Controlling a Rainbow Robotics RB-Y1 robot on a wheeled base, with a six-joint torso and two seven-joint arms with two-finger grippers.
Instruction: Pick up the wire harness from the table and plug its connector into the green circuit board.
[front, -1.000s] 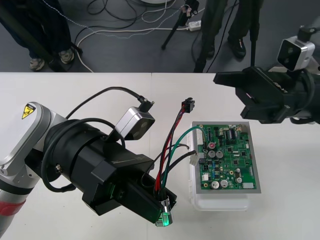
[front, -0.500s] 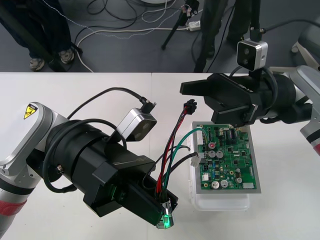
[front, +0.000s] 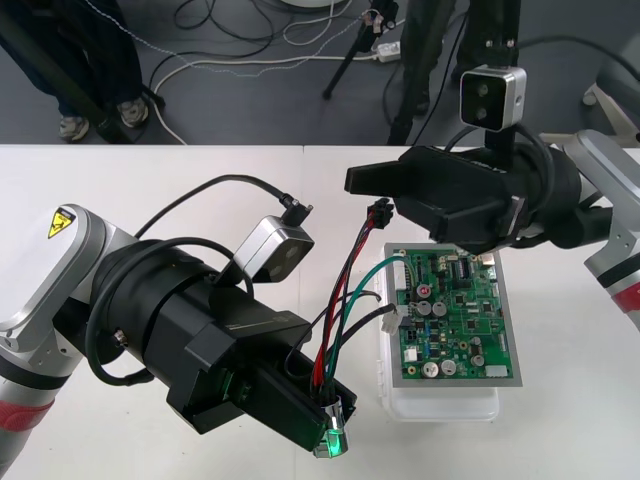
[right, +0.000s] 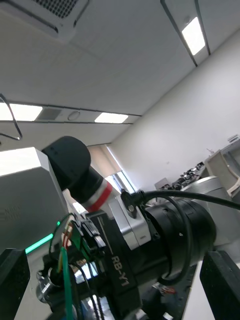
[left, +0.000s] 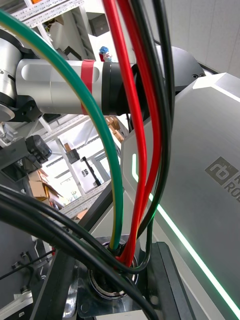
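Red, black and green wires of the wire harness (front: 340, 290) rise from the left gripper (front: 325, 415), clamped on its metal socket (left: 107, 285) toward the bench's (front: 150, 180) near edge. You see the plug (front: 377, 212) held in the air off the green circuit board's (front: 455, 320) far left corner. The right gripper (front: 372, 195) hovers beside the plug, fingers wide apart.

Board (front: 460, 320) far-left corner blocked: R gripper (front: 390, 203) hangs over it, fingers spread, plug (front: 378, 212) just beside them. Wires (front: 340, 300) stand up along board's left edge, clamped at bottom by L gripper (front: 325, 420) off front-left corner, so no way in from left. Table (front: 570, 400) right of board bare; board's front half open from above.
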